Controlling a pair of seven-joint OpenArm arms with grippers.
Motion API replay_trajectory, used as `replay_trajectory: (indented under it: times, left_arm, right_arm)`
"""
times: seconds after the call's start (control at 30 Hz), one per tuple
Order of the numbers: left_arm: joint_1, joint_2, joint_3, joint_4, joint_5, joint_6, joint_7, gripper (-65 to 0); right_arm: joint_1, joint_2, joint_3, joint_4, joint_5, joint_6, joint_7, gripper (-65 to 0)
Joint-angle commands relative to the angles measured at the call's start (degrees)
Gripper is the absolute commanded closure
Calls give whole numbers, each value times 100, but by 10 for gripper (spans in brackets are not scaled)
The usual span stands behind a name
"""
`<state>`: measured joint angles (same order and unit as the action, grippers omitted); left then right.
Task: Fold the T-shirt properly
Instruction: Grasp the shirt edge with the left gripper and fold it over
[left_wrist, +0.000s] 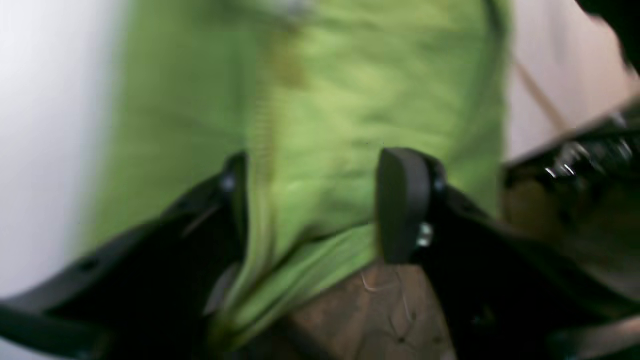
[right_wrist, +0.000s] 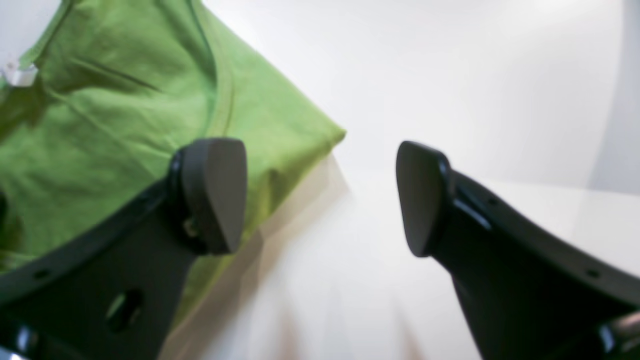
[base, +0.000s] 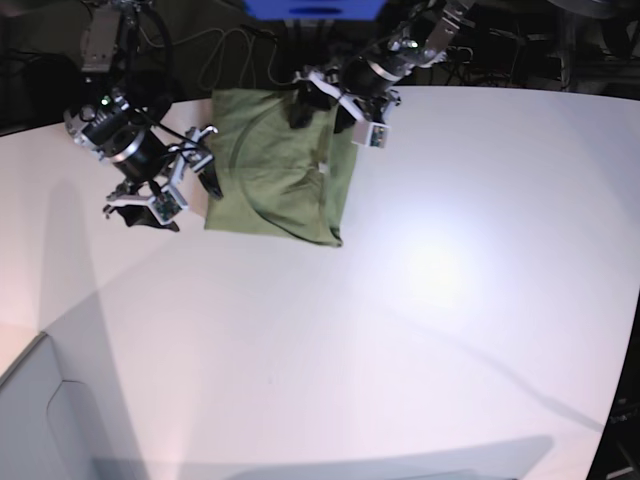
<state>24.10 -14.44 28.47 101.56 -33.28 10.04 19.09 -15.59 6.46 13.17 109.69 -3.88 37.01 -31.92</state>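
The right claw (right_wrist: 320, 197) fills the foreground of its wrist view, its jaws spread wide with a corner of the T-shirt and bare white bench (right_wrist: 450, 90) between them. One pad overlaps the side edge of the T-shirt (right_wrist: 115, 115), whose folded corner juts toward 3 o'clock. In the base view the T-shirt (base: 280, 165) lies as a rough rectangle at about 11 o'clock on the bench (base: 450, 300), its far edge near the bench's back rim. The right claw (base: 195, 165) sits at the cloth's 9 o'clock edge; the left claw (base: 320, 105) hangs over its 12 o'clock edge, jaws apart, with cloth between them but not pinched. From 2 to 8 o'clock the bench lies open.
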Motion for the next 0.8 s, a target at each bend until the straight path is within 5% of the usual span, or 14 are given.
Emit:
replay_trajectory:
  times: [0.0, 0.5, 0.77]
  left_arm:
    - [3, -3, 50, 38, -17, -50, -103, -281]
    - [12, -222, 67, 530, -44, -7, -129, 0]
    - [-58, -618, 50, 996, -17, -7, -138, 0]
  right_arm:
    - [25, 18, 24, 121, 93, 39, 146, -448]
    - [-54, 18, 24, 121, 85, 39, 146, -445]
    - [-54, 9, 15, 121, 85, 39, 146, -445]
